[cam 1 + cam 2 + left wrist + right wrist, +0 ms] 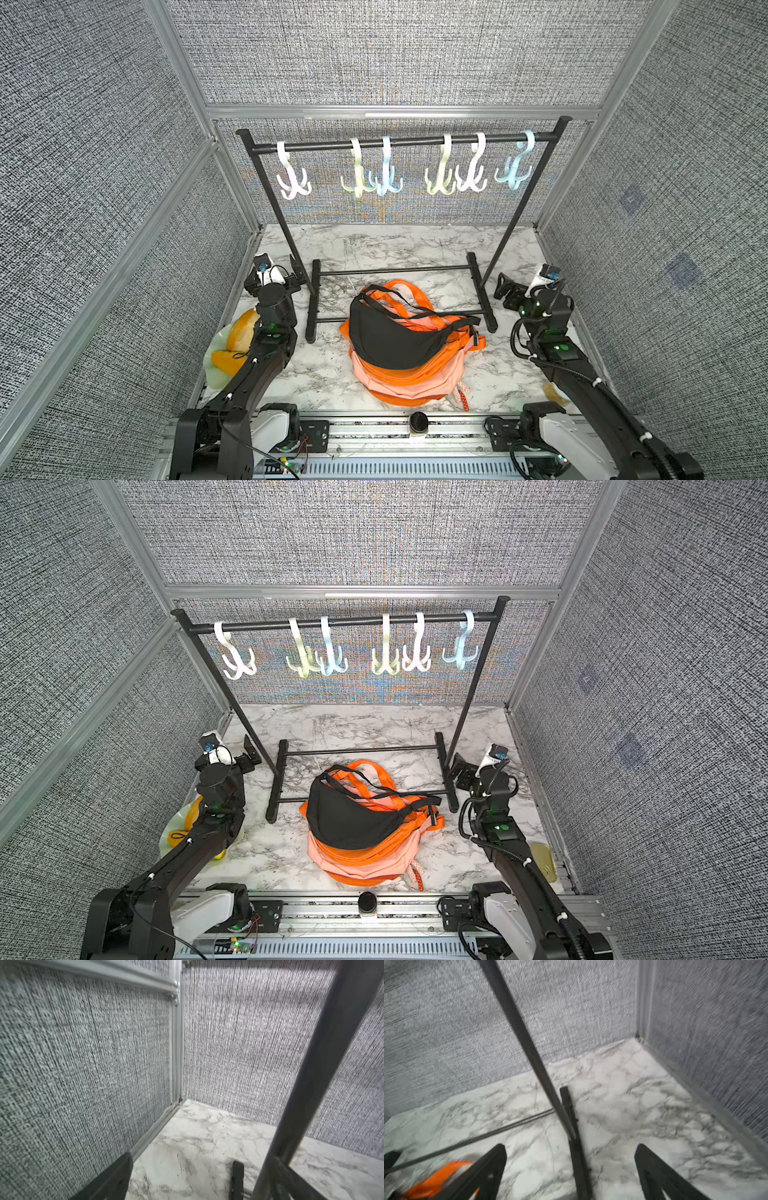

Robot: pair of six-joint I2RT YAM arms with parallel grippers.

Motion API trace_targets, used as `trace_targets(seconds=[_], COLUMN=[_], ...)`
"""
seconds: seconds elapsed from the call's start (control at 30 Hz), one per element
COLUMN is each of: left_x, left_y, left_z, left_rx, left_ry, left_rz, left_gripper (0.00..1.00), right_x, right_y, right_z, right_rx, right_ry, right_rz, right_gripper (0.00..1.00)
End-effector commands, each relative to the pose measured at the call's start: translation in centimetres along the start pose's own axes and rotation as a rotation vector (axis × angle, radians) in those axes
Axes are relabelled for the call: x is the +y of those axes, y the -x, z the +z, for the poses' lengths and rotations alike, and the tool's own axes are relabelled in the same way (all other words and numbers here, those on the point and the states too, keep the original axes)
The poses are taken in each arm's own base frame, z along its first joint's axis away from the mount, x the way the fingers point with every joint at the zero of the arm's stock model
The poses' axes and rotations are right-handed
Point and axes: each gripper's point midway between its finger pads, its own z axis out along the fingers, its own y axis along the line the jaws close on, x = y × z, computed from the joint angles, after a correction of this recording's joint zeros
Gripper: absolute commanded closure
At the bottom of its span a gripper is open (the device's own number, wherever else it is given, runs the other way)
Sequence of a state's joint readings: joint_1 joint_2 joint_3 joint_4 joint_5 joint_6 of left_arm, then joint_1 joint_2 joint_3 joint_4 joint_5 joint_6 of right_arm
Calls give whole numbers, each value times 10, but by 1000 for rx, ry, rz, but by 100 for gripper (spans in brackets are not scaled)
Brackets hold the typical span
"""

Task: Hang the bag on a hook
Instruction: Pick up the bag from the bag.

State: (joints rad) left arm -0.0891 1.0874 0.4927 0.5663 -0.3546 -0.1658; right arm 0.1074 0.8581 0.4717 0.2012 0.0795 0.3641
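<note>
Your left gripper (180, 1176): jaws wide, holding nothing, low beside rack (399, 140) upright on your left. Your right gripper (571, 1167): jaws wide too, empty, near rack foot on your right. Black bag (390, 340) lies on top of orange backpack (411, 374), mid marble table (374, 249), at rack base, between your arms. Six hooks (293, 174) hang from top rail, well above bag.

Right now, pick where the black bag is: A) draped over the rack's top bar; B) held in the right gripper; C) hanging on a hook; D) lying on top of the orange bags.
D: the black bag lies atop the orange bags on the table; the hooks are bare.
</note>
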Motion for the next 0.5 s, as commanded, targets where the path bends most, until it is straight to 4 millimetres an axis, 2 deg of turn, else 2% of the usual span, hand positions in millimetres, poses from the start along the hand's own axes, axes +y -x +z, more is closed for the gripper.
trace_targets(seconds=[0.0,0.13,0.23,0.3,0.47], left_x=[-17,-39,-49,-54,-75], left_y=[-40,-24,-13,-12,-8], left_z=[-12,-36,-53,-65,-98], left_rx=[233,237,261,309,395], left_ry=[-100,-249,-324,-362,-509], left_rz=[-123,-269,-275,-301,-399], left_gripper=[1,1,1,1,1], right_x=[35,65,100,121,171], right_y=[-15,-19,-22,-27,-30], right_z=[-8,-18,-36,-52,-104], right_rx=[141,248,410,461,429], right_ry=[181,320,490,568,686], right_rz=[102,173,184,115,-148], right_gripper=[1,1,1,1,1])
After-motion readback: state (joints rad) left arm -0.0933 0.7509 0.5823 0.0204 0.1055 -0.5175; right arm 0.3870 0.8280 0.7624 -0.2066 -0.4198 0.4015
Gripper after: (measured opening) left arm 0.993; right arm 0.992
